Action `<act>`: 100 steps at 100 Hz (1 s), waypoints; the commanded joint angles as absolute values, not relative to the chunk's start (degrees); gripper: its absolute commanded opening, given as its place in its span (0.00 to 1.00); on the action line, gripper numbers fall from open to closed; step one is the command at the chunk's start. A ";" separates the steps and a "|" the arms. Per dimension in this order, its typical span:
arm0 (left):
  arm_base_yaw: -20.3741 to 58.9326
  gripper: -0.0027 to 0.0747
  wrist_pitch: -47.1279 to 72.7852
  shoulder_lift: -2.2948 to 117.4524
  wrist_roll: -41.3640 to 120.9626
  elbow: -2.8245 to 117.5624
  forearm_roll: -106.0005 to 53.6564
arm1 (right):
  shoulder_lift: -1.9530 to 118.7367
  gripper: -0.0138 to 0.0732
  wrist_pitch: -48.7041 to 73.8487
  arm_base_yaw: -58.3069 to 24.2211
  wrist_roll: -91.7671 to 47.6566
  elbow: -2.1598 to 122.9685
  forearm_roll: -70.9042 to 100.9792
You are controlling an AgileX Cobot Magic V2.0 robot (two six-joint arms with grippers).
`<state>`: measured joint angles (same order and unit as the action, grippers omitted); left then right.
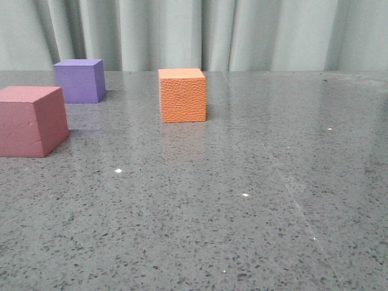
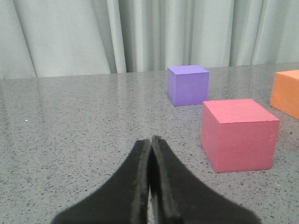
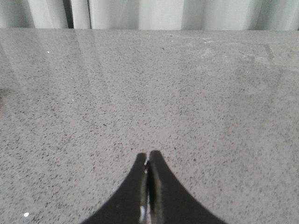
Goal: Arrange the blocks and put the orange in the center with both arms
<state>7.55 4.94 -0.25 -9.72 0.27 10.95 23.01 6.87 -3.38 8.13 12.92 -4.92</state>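
Observation:
In the front view the pink-red cube [image 1: 30, 120] stands at the near left, the purple cube [image 1: 79, 80] behind it at the far left, and the orange cube [image 1: 182, 94] with pebbled faces near the middle. No gripper shows there. In the left wrist view my left gripper [image 2: 151, 140] is shut and empty, low over the table, with the pink-red cube [image 2: 239, 134] a little ahead of it and to one side, the purple cube [image 2: 188, 85] farther off and the orange cube [image 2: 288, 92] cut by the frame edge. My right gripper [image 3: 148, 154] is shut and empty; no cube shows in its view.
The grey speckled table [image 1: 242, 200] runs back to a pale green-grey curtain [image 1: 242, 30]. The curtain also shows in the left wrist view [image 2: 70, 37] and the right wrist view [image 3: 163, 13].

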 commanded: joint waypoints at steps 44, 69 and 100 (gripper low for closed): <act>7.48 0.01 0.60 -2.08 -9.81 -2.88 10.45 | 3.33 0.08 -0.51 -2.38 2.58 1.07 1.95; 7.48 0.01 0.60 -2.08 -9.81 -2.88 10.45 | 0.98 0.08 0.00 -1.86 2.51 -0.80 2.20; 7.48 0.01 0.60 -2.08 -9.81 -2.88 10.45 | 0.07 0.08 0.00 -0.40 2.27 -0.80 2.20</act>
<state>7.55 4.94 -0.25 -9.72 0.27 10.95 0.02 4.53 -0.88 2.88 -1.55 1.85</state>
